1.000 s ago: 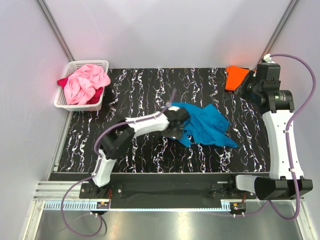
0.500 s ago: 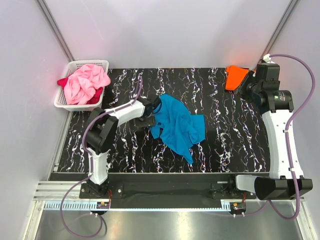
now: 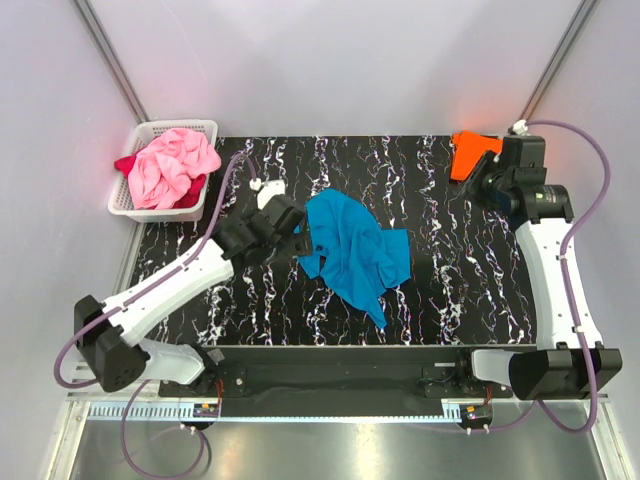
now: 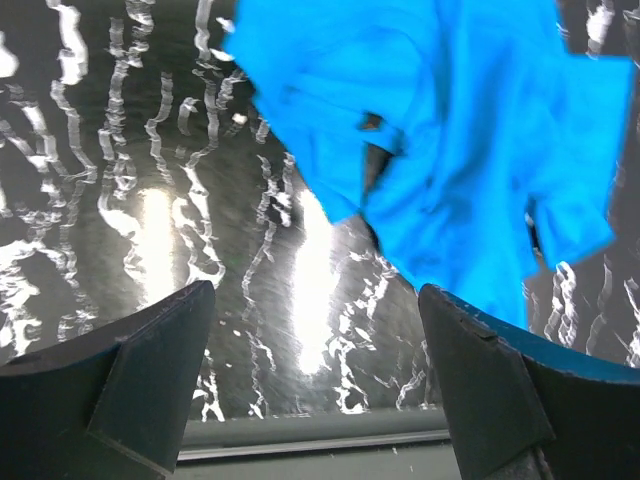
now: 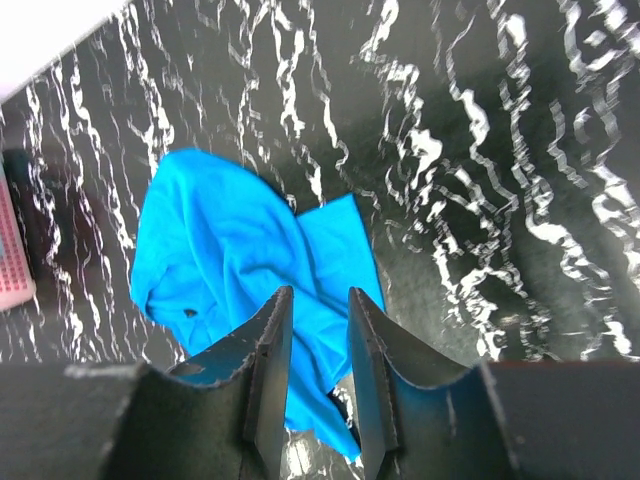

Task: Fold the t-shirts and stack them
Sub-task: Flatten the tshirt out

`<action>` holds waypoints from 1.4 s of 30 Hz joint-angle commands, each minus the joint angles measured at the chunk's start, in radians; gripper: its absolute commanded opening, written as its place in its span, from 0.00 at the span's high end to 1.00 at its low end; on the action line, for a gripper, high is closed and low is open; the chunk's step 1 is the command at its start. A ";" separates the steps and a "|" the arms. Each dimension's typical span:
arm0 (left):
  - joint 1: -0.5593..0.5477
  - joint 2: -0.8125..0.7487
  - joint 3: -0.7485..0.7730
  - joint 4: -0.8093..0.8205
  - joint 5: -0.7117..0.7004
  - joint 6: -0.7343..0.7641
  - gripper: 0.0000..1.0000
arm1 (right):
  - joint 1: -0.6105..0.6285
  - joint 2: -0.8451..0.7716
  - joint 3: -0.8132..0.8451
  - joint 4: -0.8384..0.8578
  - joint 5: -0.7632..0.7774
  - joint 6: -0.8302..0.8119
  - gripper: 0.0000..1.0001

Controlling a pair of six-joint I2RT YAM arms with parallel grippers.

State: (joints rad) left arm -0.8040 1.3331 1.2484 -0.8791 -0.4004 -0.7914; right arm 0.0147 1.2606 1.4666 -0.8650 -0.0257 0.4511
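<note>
Surface [image 3: 450, 280]: black, glossy, with white marble-like veins.
Middle, a little left: turquoise t-shirt [image 3: 350, 245], crumpled, with one pointed end trailing toward the near edge.
Far right corner: orange t-shirt [image 3: 468, 155], lying at the edge.
Far left corner: white lattice basket [image 3: 175, 124], at the left edge.

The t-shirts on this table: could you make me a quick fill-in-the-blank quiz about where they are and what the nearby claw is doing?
1. The crumpled t-shirt in the middle of the table is ____.
2. The pink t-shirt sits in a white ____.
3. The far-corner t-shirt, at the right, is ____.
4. The left gripper holds nothing; its fingers are ____.
Missing words: turquoise; basket; orange; open.
</note>
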 commanded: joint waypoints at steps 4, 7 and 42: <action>-0.089 0.061 -0.095 0.092 0.129 0.041 0.12 | 0.005 -0.009 -0.159 0.110 -0.157 0.055 0.67; -0.127 0.093 -0.122 0.159 0.176 0.050 0.13 | 0.030 -0.059 -0.265 0.135 -0.198 0.055 0.67; -0.162 0.344 -0.057 0.405 0.203 -0.008 1.00 | 0.513 -0.078 -0.761 0.324 0.021 0.215 0.73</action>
State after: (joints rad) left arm -0.9588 1.7729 1.1313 -0.4320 -0.1055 -0.8024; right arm 0.5045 1.1641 0.6510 -0.5457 -0.0837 0.6609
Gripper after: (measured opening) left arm 0.028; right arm 0.279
